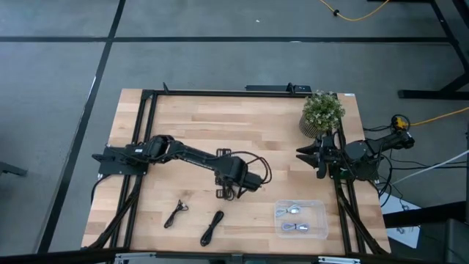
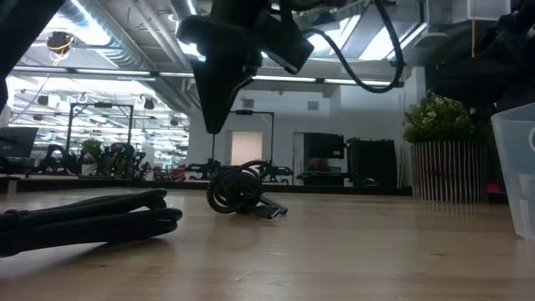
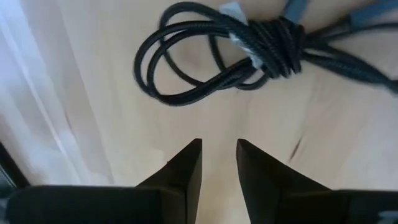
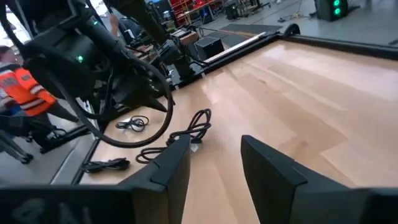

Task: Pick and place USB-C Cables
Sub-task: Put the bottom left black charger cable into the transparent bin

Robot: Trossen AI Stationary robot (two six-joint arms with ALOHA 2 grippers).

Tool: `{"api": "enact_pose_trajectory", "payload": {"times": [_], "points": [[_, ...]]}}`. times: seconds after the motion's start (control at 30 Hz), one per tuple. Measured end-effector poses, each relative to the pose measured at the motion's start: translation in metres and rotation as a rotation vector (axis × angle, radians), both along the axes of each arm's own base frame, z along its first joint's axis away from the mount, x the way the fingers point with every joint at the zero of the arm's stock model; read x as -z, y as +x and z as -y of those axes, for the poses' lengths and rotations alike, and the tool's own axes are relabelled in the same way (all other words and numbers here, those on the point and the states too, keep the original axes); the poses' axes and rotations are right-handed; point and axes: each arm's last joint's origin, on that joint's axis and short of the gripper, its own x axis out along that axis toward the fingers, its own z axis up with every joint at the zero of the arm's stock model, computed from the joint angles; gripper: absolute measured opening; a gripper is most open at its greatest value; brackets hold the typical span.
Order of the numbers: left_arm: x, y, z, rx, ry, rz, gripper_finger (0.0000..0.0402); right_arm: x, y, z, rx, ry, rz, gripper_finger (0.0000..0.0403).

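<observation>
The left end effector (image 3: 219, 163), narrowly open and empty, is being held offset from the coiled black USB-C cable (image 3: 230, 53), risking a missed grasp.

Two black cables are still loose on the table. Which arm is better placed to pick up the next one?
Probably the left. Its pincer hangs over mid-table, fingers slightly apart, just above a coiled black cable. The right pincer waits at the table's right edge beside the plant, far from both cables.

Robotics lab: other robot rigs (image 2: 100, 159), exposed ceiling ducts (image 2: 117, 50).
</observation>
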Motion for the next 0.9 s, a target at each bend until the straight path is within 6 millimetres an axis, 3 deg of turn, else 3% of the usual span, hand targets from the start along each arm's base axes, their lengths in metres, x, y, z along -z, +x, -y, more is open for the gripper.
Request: {"api": "enact_pose_trajectory", "payload": {"times": [0.23, 0.43, 0.63, 0.8, 0.9], "points": [[-0.013, -0.018, 0.045, -0.039, 0.034, 0.085, 0.0092, 0.000, 0.000, 0.000, -0.004, -0.039, -0.005, 0.0147], [-0.044, -0.055, 0.083, -0.078, 0.091, 0.233, 0.0092, 0.000, 0.000, -0.001, -0.044, -0.036, -0.008, 0.0147], [-0.063, -0.095, 0.080, -0.284, 0.224, 0.430, 0.0092, 0.001, 0.000, -0.004, -0.127, -0.025, -0.013, 0.0147], [-0.050, -0.123, 0.069, -0.523, 0.292, 0.494, 0.0092, 0.001, 0.001, -0.005, -0.153, -0.023, -0.018, 0.0147], [-0.036, -0.135, 0.065, -0.671, 0.278, 0.423, 0.0092, 0.001, 0.001, -0.005, -0.153, -0.023, -0.018, 0.0147]]}}
